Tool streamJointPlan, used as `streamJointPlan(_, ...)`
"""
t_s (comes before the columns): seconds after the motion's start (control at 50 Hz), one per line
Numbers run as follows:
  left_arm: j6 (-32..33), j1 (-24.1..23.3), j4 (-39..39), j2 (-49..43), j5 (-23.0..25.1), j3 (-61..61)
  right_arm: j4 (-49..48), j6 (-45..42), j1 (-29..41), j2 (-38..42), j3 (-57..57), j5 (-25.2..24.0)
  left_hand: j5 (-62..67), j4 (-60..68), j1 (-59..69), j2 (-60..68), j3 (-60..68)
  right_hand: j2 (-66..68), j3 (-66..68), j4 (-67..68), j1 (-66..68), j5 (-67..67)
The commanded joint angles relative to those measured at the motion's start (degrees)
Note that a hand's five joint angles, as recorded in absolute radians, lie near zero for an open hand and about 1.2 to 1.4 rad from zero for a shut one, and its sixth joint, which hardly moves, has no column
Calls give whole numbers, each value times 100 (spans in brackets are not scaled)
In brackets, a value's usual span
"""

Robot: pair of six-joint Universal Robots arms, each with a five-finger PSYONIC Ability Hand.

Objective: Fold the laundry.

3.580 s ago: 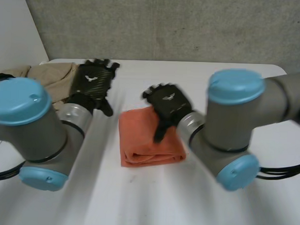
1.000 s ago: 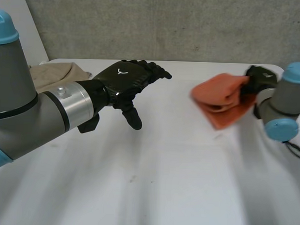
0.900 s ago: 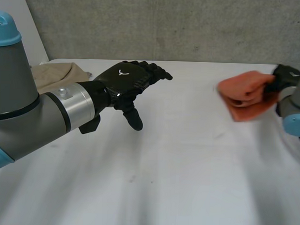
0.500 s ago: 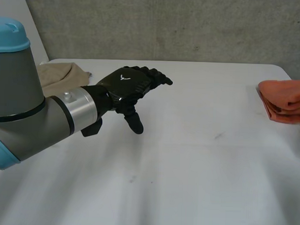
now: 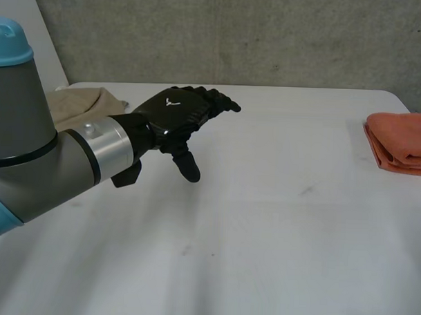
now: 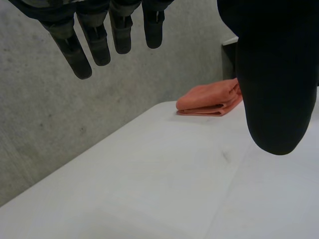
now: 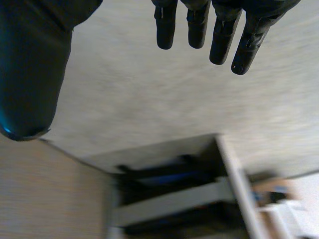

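**Left hand (image 5: 176, 115) open and empty, beige cloth (image 5: 84, 101) waiting near it**

At the far left corner of the table (image 5: 263, 221) lies the beige cloth, rumpled and unfolded, partly hidden behind my left arm (image 5: 44, 158). I judge it light, soft and limp. It will sag when lifted and slide on the smooth top, so it wants a pinch at a corner or along a hem, not a grasp in the middle.

Near it, toward the table's middle, my left hand hovers above the surface. Its fingers (image 6: 94, 42) are straight and set wide of the thumb (image 6: 276, 79), holding and touching nothing.

Well apart, at the table's right edge, the orange cloth (image 5: 403, 140) rests folded into a thick, flat bundle, its layers showing along one side. I take this piece as done.

My right hand (image 7: 30, 64) is turned away from the table, fingers extended and wide of the thumb, likewise empty. The beige cloth seems the next piece to take up.
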Motion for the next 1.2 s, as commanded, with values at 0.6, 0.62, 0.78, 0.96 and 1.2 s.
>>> streamJointPlan(0.6, 1388, 3046, 1839, -1365, -891, 649, -1692, 1964, 4864, -3998, 6989, -2383, -19, 78, 170, 84, 26, -285, -257, -369, -181, -412)
streamJointPlan(0.62, 1548, 3100, 1848, -1507, -882, 720, -1700, 1921, 4882, -3998, 7095, -2392, -19, 79, 170, 84, 26, -285, -257, -369, -181, -412)
streamJointPlan(0.78, 2665, 3355, 1892, -2764, -1084, 1476, -2069, 1850, 4864, -3998, 7939, -2427, 15, 112, 203, 117, 60, -285, -257, -369, -181, -412)
streamJointPlan(0.96, 2947, 3417, 1918, -3679, -1383, 2188, -2219, 1841, 4856, -4042, 8256, -2436, 1506, 1604, 1695, 1609, 1551, -285, -257, -369, -181, -412)
streamJointPlan(1.2, 2763, 2565, 2972, -2723, -2262, 1373, -2228, 1832, 4680, -4174, 8221, -2383, 6724, 6822, 6913, 6827, 6769, -285, -257, -369, -181, -412)
